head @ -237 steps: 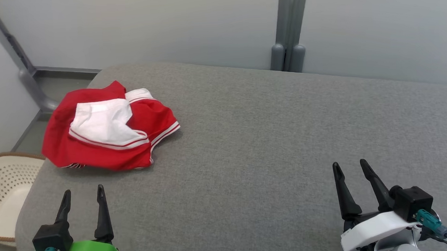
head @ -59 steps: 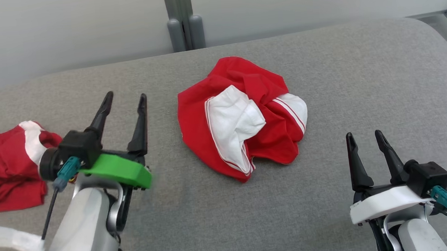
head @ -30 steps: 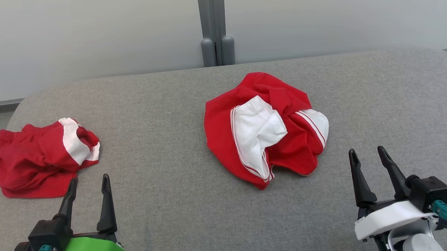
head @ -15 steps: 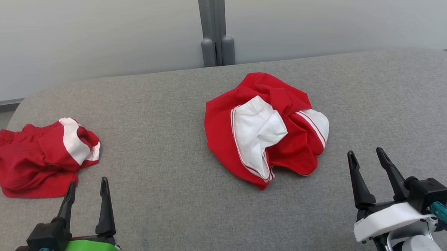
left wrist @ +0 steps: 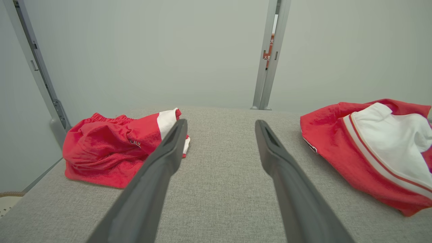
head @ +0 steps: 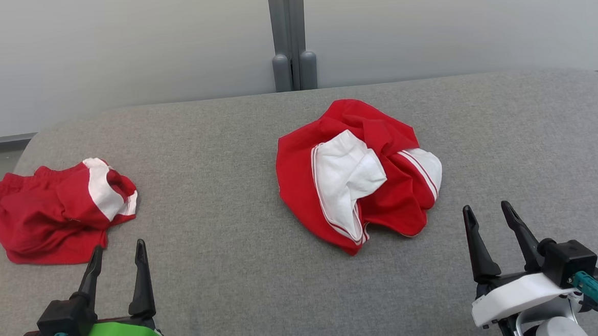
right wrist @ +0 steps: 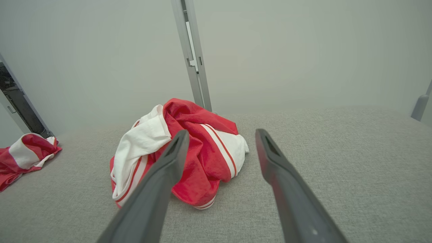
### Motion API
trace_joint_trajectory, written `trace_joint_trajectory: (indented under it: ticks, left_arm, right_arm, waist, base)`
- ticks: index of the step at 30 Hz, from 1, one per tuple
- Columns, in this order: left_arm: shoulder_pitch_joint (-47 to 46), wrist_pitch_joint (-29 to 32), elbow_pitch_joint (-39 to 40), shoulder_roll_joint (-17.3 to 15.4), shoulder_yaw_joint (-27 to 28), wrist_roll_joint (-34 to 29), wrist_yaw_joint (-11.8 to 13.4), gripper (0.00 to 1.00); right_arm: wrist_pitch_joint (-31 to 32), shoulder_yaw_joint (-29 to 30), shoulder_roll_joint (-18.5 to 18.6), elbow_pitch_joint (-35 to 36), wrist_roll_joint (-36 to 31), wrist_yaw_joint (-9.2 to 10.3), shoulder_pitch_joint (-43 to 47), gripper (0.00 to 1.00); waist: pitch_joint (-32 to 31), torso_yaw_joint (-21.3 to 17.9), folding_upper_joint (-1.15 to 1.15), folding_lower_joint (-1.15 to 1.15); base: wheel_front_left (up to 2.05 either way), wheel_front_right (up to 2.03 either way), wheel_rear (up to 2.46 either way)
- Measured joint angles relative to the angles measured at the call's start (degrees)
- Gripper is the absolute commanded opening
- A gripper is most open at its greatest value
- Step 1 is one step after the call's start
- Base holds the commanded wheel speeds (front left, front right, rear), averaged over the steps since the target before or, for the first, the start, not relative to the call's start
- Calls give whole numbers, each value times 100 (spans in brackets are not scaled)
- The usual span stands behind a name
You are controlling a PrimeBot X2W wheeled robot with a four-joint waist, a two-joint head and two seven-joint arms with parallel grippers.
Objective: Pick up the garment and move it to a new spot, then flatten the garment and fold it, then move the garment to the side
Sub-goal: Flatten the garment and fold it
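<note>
Having been drawn back to lower left, the left gripper (head: 119, 246) is parked, fingers apart, like the right gripper (head: 486, 207); the garment (head: 353, 173), left crumpled at centre, is judged ready for flattening.

We find a bare grey fabric-covered surface (head: 213, 193) between the crumpled red-and-white garment (head: 355, 175) at frame centre and a smaller bunched red-and-white garment (head: 51, 222) at middle left; the lower strip and the right side of the head view lie open too.

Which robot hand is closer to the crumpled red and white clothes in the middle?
Right. The right hand sits just off the near right edge of the middle garment; the left hand is far off to its left, by the smaller red garment.
</note>
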State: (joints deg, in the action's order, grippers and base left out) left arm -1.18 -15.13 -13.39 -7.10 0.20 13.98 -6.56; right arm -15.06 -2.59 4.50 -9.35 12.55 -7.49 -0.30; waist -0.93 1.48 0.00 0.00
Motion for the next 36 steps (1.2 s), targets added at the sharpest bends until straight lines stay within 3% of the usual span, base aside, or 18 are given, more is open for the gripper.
trace_joint_trajectory:
  ticks: [24,36]
  left_arm:
    - [64,-1,-4,79,47,-86,-43,100]
    - [-2,-1,-121,119,-172,-102,-57,100]
  right_arm:
    - [0,-91,22,-104,45,0,1,100]
    - [0,-965,46,-645,211,0,-388,100]
  waist:
    - [-36,57,0,0]
    - [45,370,0,0]
  base:
    - [0,0,0]
    - [0,0,0]
